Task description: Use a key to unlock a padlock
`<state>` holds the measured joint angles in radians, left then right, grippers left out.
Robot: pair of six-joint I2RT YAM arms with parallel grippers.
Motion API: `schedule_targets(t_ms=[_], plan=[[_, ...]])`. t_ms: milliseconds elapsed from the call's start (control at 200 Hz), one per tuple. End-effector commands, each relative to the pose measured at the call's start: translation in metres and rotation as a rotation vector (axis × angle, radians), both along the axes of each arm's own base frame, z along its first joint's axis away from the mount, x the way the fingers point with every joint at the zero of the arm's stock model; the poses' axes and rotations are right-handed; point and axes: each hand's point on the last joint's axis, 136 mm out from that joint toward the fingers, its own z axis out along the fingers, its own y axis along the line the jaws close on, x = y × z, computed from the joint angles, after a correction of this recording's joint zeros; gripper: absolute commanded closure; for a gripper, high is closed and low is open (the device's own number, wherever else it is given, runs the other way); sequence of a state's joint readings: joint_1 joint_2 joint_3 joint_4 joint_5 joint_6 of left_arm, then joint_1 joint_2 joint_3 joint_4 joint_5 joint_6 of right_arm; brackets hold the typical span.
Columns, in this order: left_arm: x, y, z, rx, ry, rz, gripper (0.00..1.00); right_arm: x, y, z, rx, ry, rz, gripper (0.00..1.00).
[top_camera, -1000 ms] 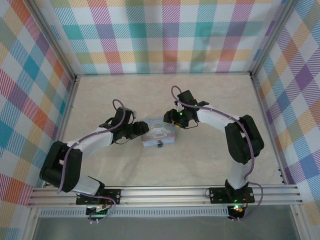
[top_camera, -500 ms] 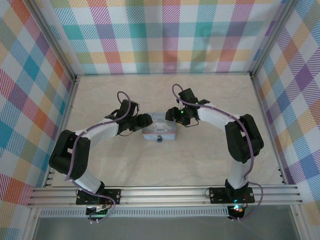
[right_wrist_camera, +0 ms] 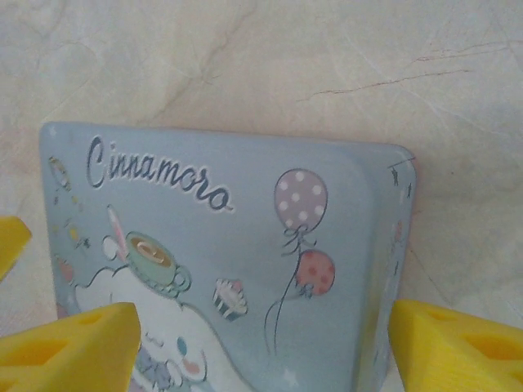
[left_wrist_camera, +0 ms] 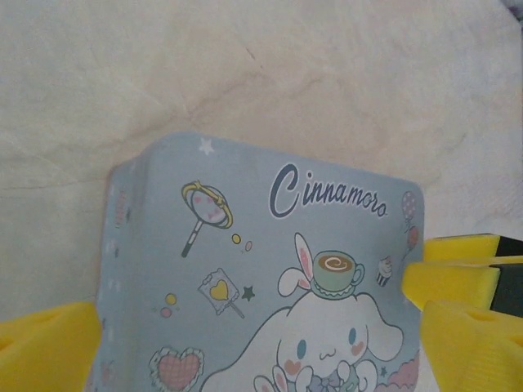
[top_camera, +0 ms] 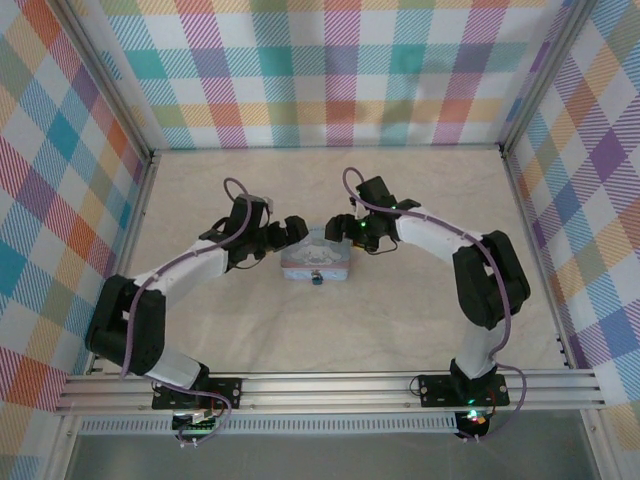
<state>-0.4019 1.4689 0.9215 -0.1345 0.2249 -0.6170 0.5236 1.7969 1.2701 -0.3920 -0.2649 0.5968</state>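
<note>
the padlock (top_camera: 317, 281), a small dark speck, hangs at the lower edge of the pastel-blue tin box (top_camera: 316, 260), mid-frame on the bench (top_camera: 430, 190) in the top view. the left fingers (left_wrist_camera: 453, 282) stand wide, one on either side of the tin, low in the frame. the right fingers (right_wrist_camera: 78, 347) are wide too, straddling the tin's corner.

- The left arm (top_camera: 185, 268) and the right arm (top_camera: 430, 235) both have white tube parts and fat black joints.
- A thin purple cable (top_camera: 226, 190) runs along each arm and makes a loop near the wrist.
- The left gripper (left_wrist_camera: 253, 327) and the right gripper (right_wrist_camera: 265, 343) have chunky, bright yellow fingers (left_wrist_camera: 453, 282) with little hollows in them.
- Each arm stands on a flat black base plate (top_camera: 215, 388).
- A small green light (top_camera: 471, 414) glows under the right arm.
</note>
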Motion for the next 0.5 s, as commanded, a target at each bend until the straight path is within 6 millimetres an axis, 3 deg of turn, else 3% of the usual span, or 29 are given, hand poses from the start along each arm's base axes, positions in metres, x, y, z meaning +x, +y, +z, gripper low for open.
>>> schedule_targets(t_ms=[0, 95, 165, 365, 495], plan=[[-0.007, 0.024, 0.009, 0.018, -0.009, 0.079, 0.0, -0.002, -0.014, 0.02, -0.015, -0.051, -0.006, 0.17], [-0.009, 0.035, 0.017, -0.03, -0.003, 0.113, 0.0, -0.002, -0.023, 0.031, -0.043, -0.102, -0.01, 0.11], [-0.008, 0.042, 0.021, -0.061, 0.009, 0.14, 0.0, -0.002, -0.03, 0.041, -0.064, -0.148, -0.009, 0.0], [-0.012, 0.03, 0.038, -0.192, 0.019, 0.089, 0.0, 0.001, -0.054, 0.071, -0.051, -0.25, -0.062, 0.0], [-0.018, 0.023, 0.044, -0.211, 0.027, 0.052, 0.04, 0.006, -0.078, 0.07, -0.083, -0.218, -0.109, 0.07]])
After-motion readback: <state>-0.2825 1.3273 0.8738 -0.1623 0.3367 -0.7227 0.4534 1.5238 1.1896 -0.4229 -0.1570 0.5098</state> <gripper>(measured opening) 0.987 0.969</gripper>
